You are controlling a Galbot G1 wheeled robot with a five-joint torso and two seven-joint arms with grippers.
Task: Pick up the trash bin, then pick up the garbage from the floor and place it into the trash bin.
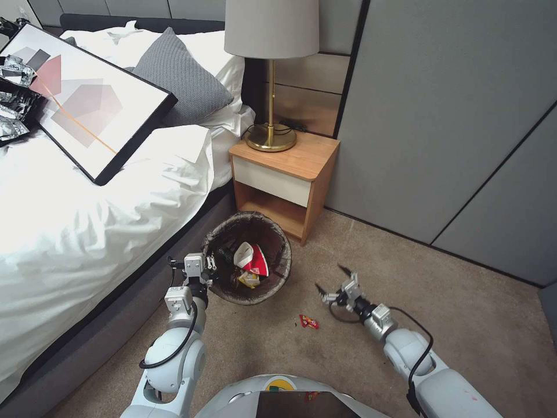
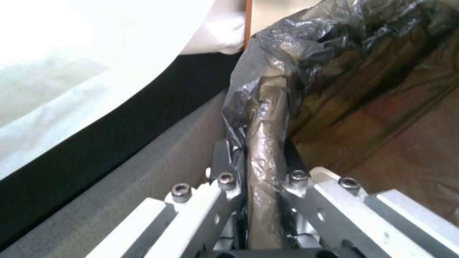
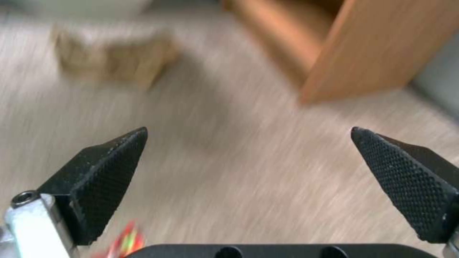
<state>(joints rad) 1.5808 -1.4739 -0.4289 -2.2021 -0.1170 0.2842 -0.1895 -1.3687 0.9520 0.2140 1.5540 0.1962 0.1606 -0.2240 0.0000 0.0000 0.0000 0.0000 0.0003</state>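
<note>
The left end effector (image 1: 210, 268) is clamped on the trash bin (image 1: 248, 265) rim by the bed. The right end effector (image 1: 333, 280), fingers apart, hovers right of the red wrapper (image 1: 308, 321) on the floor; it should descend squarely over it.

Lamp shade (image 1: 271, 28) cut off by the head view's far edge, framed picture (image 1: 81, 98) cropped at left, motion-blurred brown lump (image 3: 112, 59) on carpet, unidentifiable

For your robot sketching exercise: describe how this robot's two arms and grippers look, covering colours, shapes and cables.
Both arms are glossy white with rounded joints, silver-grey metal wrist blocks and looping black cables. The left gripper has silver bolted finger bars; the right gripper has black, pointed, knurled fingertips.
</note>
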